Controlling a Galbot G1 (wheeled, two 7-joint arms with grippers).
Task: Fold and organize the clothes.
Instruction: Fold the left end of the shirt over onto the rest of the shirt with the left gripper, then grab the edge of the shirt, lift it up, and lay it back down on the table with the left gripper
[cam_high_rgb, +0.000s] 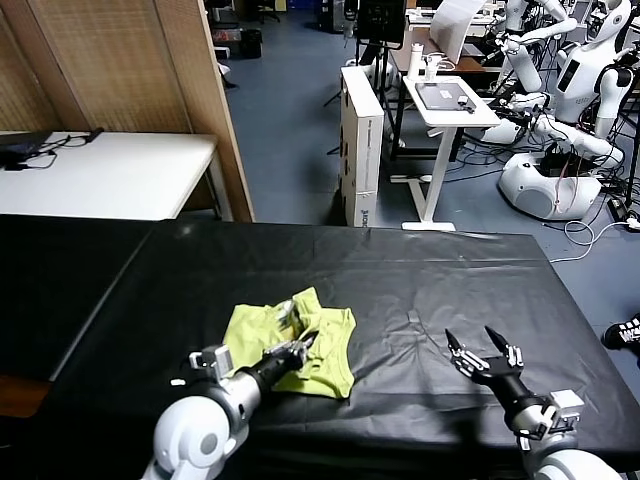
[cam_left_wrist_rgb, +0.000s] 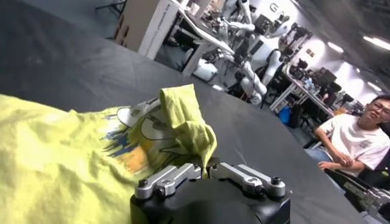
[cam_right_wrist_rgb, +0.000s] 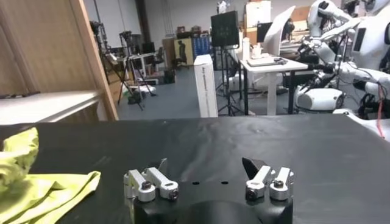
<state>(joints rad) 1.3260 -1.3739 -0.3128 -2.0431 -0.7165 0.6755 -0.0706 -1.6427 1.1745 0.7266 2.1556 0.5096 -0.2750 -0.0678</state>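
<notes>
The clothes, a lime yellow-green T-shirt, lie crumpled on the black table a little left of centre. A printed patch shows on the fabric. My left gripper reaches over the shirt from the near side and is shut on a raised fold of it, which stands up between the jaws. My right gripper hovers open over bare black cloth to the right, well apart from the shirt, with nothing between its fingers. The shirt's edge shows off to one side in the right wrist view.
The black table stretches wide around the shirt. Beyond its far edge stand a white table, a wooden partition, a white desk and parked robots. A seated person is off the table's side.
</notes>
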